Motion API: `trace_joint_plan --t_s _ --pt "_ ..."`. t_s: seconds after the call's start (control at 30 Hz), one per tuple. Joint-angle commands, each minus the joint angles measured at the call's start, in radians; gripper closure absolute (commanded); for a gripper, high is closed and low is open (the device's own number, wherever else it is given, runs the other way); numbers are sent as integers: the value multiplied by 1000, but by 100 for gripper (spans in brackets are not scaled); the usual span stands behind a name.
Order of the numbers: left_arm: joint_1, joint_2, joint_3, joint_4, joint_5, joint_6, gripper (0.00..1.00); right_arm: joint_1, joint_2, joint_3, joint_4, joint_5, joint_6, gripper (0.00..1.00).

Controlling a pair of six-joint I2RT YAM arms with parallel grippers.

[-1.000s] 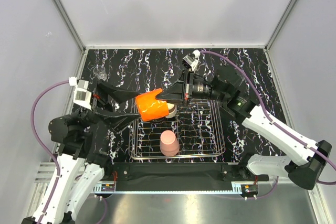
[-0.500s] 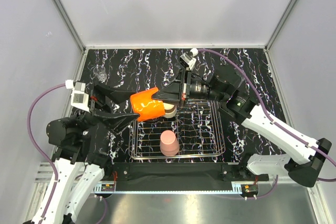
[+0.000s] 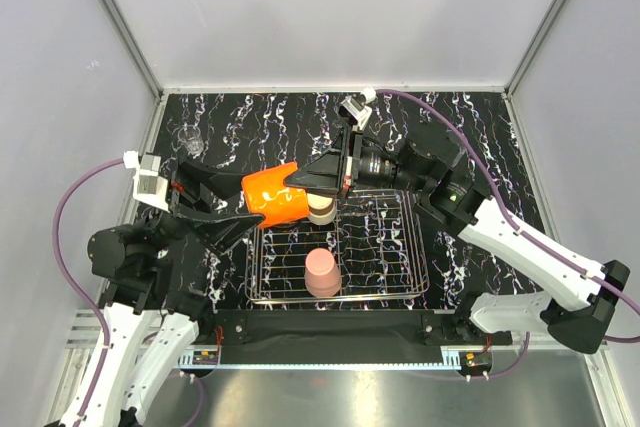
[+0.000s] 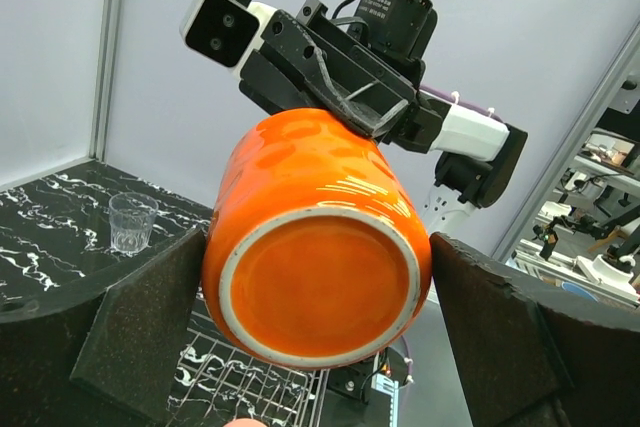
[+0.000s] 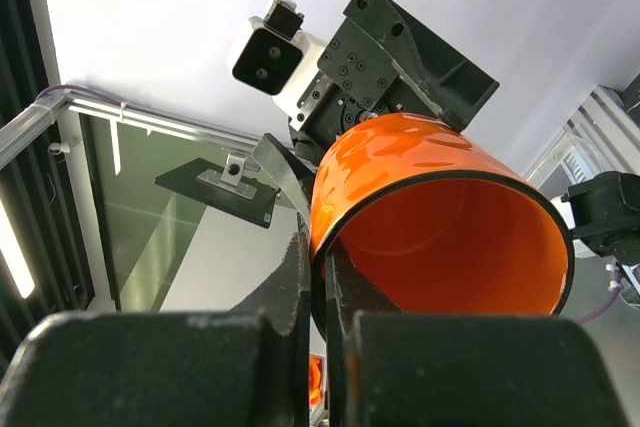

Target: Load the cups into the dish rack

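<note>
1. Top external view: the orange cup (image 3: 272,197) lies on its side in the air over the far left corner of the dish rack (image 3: 395,247). Its base points left, away from the rack, and its mouth points right.
2. The right gripper (image 3: 300,180) reaches in across the rack's far edge. In the right wrist view its fingers (image 5: 290,287) pinch the cup's rim wall, one inside and one outside.
3. The left gripper (image 3: 240,199), just left of the rack, has its fingers spread wide on either side of the cup's base end. In the left wrist view the pads (image 4: 150,337) sit right at the cup's sides, but I cannot tell whether they press on it.
4. The cream cup with a brown band (image 3: 322,212) stands in the rack's far left part, partly hidden under the orange cup.
5. The pale pink tumbler (image 3: 322,272) stands inside the rack, near its front edge.
6. A clear glass (image 3: 190,139) stands on the black marbled table (image 3: 480,137), well apart from the rack, beyond its far left corner.
</note>
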Motion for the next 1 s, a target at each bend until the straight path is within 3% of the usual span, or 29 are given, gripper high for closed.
trace_joint_plan --t_s 0.0,0.4,0.47,0.6,0.63,0.83,0.87,0.97 --pt "-5 -3 2 53 3 -26 1 12 0 71 130 21 8 100" --pt "-9 -10 8 -39 3 9 1 26 22 106 113 46 -15 100" --pt "-11 -5 9 -34 14 8 6 32 27 112 115 45 -15 100" --pt "-11 1 17 -27 28 0 30 35 34 121 104 44 -25 100" --pt "-12 3 22 -27 34 -1 42 36 34 123 100 49 -33 100" --pt "-12 4 23 -25 57 -12 87 38 34 117 98 46 -39 100" --pt "-12 6 23 -27 57 -14 100 38 31 117 97 46 -41 100" --pt "-12 4 20 -25 54 -18 100 38 30 117 86 45 -48 96"
